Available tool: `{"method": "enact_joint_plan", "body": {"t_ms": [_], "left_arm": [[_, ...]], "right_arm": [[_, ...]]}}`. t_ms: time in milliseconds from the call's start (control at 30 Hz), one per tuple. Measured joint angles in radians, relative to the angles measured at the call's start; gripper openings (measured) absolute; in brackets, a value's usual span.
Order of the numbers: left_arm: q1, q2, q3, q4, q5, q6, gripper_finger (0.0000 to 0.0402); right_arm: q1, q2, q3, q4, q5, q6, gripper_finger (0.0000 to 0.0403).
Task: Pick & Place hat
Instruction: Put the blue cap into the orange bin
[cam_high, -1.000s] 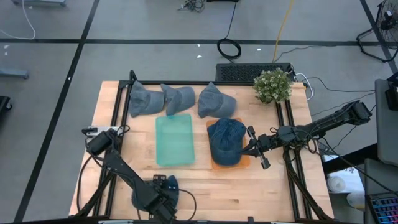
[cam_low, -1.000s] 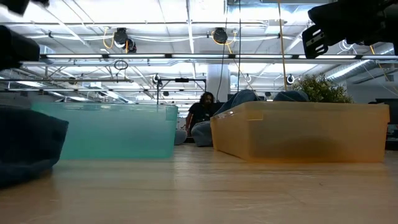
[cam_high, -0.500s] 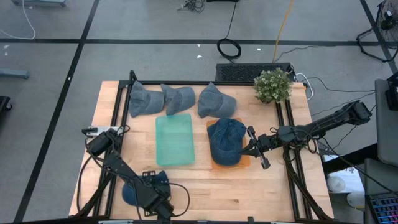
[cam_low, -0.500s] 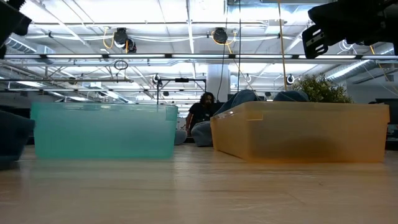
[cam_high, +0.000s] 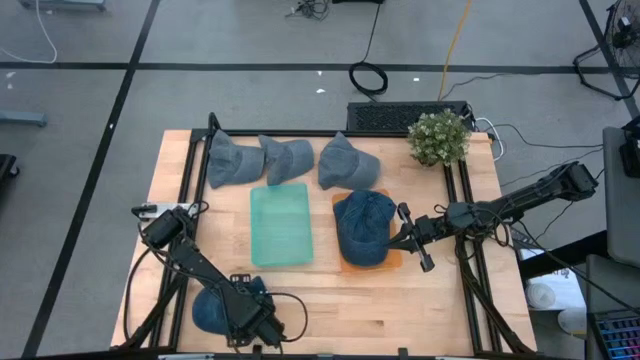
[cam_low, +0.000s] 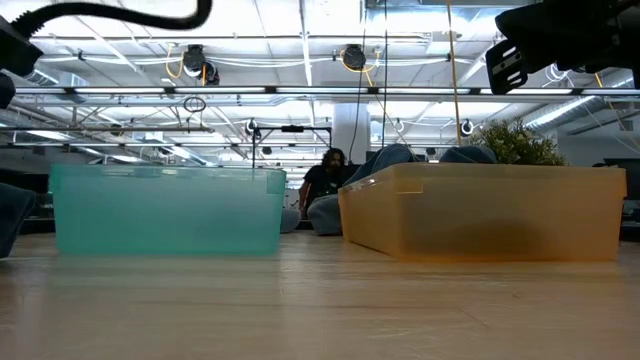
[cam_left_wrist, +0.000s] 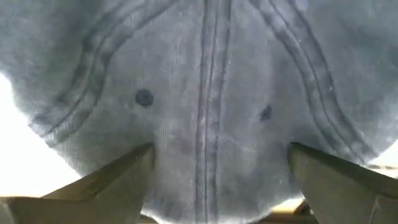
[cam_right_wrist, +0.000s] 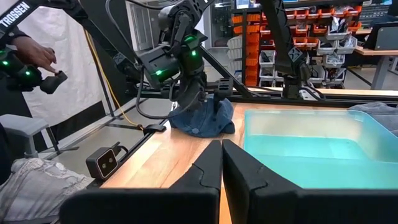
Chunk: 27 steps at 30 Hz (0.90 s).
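A dark blue denim hat sits at the table's near left, under my open left gripper. In the left wrist view its crown fills the space between my fingers. The right wrist view shows this hat lying under the left gripper, its lower edge at the table top. A second dark blue hat lies in the orange bin. My right gripper hovers shut at that bin's right side. Three grey-blue hats rest on the table's far side. My left gripper has its two fingers open over the hat's crown, with the centre seam running midway between them. It comes from above, pointing down. The hat rests on the table below the fingers.
A teal bin stands mid-table beside the orange bin. A potted plant is at the far right corner. Black frame rails run along both table sides. A person's hand holding a device shows beyond the table's left side.
The left gripper has moved the hat toward the table's left edge along the near side. In the low view the hat has slid out to the picture's left border. The right arm has kept still.
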Motion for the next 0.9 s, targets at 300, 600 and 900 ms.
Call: {"method": "enact_joint_plan", "body": {"t_ms": [300, 600, 900], "left_arm": [[0.046, -0.072, 0.001, -0.040, 0.052, -0.016, 0.0376], [-0.027, -0.181, 0.002, -0.058, -0.025, -0.129, 0.0376], [-0.147, -0.181, -0.017, -0.006, -0.246, -0.272, 0.0376]], "right_arm": [[0.000, 0.000, 0.000, 0.000, 0.000, 0.000, 0.0000], [0.000, 0.000, 0.000, -0.018, 0.000, 0.000, 0.0000], [0.000, 0.000, 0.000, -0.023, -0.001, 0.000, 0.0000]]}}
